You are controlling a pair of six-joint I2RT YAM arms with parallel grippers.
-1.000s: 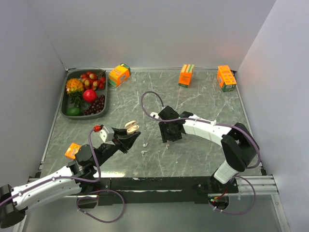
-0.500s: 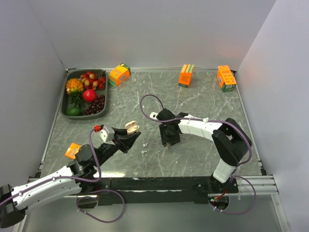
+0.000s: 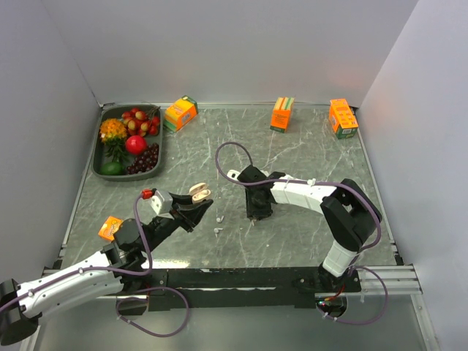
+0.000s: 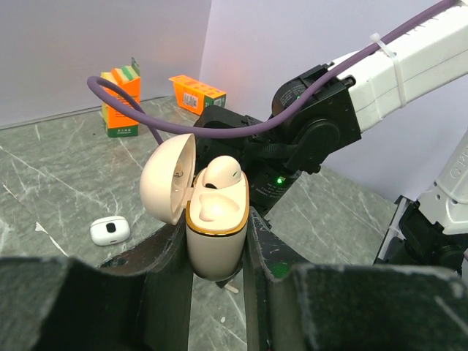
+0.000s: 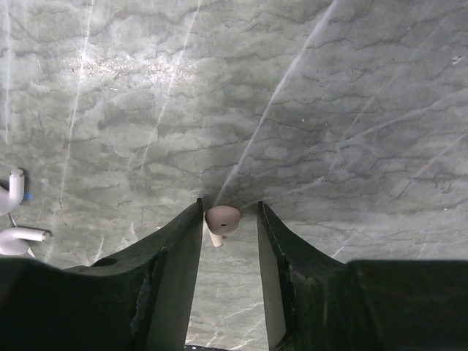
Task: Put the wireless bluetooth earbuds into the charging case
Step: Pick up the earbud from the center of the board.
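My left gripper [image 4: 216, 245] [image 3: 191, 210] is shut on the beige charging case [image 4: 216, 227] [image 3: 199, 193] and holds it upright above the table. Its lid [image 4: 168, 179] is swung open, and one beige earbud [image 4: 221, 172] sits in it. My right gripper [image 5: 229, 208] [image 3: 257, 214] points down at the table just right of the case. Its jaws straddle a small earbud [image 5: 222, 219]: the bud touches the left finger and a gap remains on the right. Two more white earbuds [image 5: 10, 191] [image 5: 19, 237] lie at the left edge of the right wrist view.
Orange cartons stand along the back [image 3: 180, 112] [image 3: 282, 114] [image 3: 342, 118], and one lies by the left arm [image 3: 110, 227]. A dark fruit tray [image 3: 97, 157] sits at the back left. A small white rounded item with a dark spot [image 4: 110, 230] lies on the marble.
The right gripper lowered slightly, and its jaws narrowed around the earbud on the table. The left gripper and the case stayed still.
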